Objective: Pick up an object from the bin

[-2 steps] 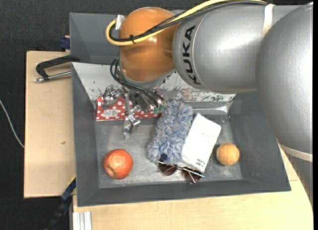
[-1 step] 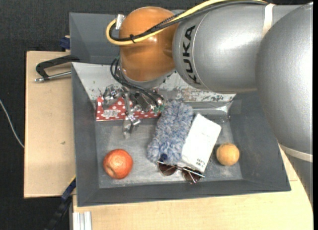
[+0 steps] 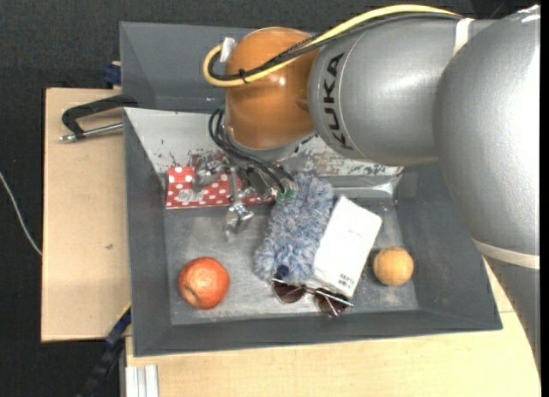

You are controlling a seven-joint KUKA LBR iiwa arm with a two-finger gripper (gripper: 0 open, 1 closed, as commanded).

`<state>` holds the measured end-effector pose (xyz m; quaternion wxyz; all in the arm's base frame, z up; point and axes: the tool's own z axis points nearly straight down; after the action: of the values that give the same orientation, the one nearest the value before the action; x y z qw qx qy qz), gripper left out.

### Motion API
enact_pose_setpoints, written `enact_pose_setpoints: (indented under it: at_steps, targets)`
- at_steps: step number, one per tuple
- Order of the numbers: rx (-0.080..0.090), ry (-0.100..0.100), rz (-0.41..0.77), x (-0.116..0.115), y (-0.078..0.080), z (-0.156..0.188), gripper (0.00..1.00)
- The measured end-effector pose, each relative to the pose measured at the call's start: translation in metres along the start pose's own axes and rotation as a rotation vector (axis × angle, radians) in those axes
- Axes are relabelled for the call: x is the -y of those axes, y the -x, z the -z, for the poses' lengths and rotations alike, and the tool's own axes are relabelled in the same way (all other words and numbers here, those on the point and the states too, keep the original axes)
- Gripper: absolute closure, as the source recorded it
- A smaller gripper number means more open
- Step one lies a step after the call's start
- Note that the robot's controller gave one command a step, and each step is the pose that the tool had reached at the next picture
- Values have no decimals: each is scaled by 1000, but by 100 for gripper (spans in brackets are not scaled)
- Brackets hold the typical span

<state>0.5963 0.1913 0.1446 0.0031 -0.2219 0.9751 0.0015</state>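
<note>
My gripper (image 3: 238, 213) hangs below the orange wrist cover, low over the bin's back left part. It is at the right end of a flat red packet with white dots (image 3: 184, 188) and seems to touch it. Just to its right lies a fuzzy blue-grey cloth (image 3: 292, 231). Nothing shows as held in the gripper.
A red apple (image 3: 204, 282) lies at the front left. A white box (image 3: 346, 245) leans on the cloth, with sunglasses (image 3: 310, 295) in front of it. A small orange fruit (image 3: 394, 267) sits at the front right. The arm covers the bin's back right.
</note>
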Motion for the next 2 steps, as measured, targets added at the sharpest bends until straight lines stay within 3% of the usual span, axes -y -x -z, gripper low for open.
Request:
enact_pose_setpoints:
  at_steps: [1, 2]
  targets:
    - [5, 0, -225, 9, -2, -15, 0]
    - [-7, -2, 199, 102, -42, -51, 100]
